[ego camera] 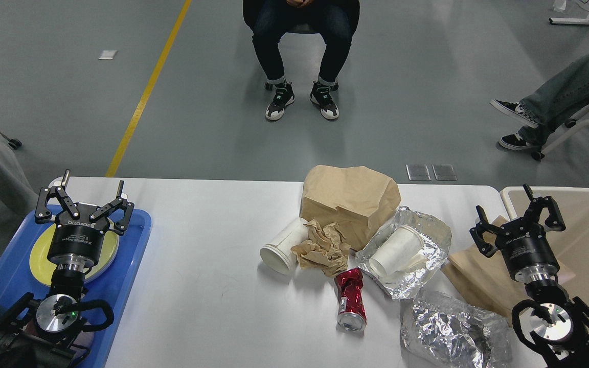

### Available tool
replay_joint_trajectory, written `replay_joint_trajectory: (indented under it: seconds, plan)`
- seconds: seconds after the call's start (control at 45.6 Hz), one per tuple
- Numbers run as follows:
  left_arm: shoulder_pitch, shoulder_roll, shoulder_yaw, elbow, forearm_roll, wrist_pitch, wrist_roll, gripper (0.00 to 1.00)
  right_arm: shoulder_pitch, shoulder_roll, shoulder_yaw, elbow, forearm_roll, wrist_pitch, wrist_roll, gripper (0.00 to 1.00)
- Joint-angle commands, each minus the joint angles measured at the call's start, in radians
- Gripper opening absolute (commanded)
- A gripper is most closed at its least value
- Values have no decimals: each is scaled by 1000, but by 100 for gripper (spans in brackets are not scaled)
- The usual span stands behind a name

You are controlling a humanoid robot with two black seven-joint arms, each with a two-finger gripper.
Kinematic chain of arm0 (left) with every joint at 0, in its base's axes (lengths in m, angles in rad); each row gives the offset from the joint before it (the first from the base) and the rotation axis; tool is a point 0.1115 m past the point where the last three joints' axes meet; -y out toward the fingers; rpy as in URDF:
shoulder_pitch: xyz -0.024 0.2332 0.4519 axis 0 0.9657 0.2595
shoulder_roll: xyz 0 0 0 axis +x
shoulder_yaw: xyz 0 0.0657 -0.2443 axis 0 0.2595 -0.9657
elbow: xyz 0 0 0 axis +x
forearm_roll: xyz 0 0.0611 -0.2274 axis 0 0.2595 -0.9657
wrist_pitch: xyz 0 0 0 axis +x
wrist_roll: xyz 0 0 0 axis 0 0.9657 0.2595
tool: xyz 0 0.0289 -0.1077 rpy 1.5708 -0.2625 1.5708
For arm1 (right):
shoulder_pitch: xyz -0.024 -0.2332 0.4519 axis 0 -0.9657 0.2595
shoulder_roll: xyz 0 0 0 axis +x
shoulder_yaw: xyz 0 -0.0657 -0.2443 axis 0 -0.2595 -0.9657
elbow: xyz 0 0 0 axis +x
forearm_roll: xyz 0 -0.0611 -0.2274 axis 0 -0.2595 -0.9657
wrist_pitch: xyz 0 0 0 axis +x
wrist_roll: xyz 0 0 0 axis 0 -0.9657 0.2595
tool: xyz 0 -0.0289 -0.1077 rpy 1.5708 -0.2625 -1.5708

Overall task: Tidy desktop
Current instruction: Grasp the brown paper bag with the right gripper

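The white desktop carries litter at its right half: a brown paper bag, a white paper cup on its side, crumpled brown paper, a crushed red can, a second white cup lying on foil, crumpled foil and a flat brown bag. My left gripper is open and empty above the blue tray. My right gripper is open and empty above the flat brown bag, by the bin's edge.
A blue tray with a yellow plate sits at the desktop's left end. A beige bin stands past the right end. One seated person faces the far edge; another's legs are at far right.
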Motion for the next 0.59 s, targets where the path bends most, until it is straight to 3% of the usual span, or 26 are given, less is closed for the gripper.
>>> replay_joint_trajectory:
  seconds: [0.0, 0.153, 0.241, 0.46, 0.57]
  plan:
    - [0, 0, 0, 0, 0, 0, 0, 96, 15, -20, 0, 1, 0, 2, 6, 100]
    - [0, 0, 0, 0, 0, 2, 0, 96, 27, -40, -19, 7, 0, 7, 9, 100]
    - [0, 0, 1, 0, 0, 0, 0, 96, 30, -117, -106, 24, 0, 22, 11, 100]
    - [0, 0, 0, 0, 0, 0, 0, 96, 171, -443, -568, 28, 8, 202, 11, 100]
    - [0, 0, 0, 0, 0, 0, 0, 96, 327, -520, -816, 13, 8, 220, 11, 100]
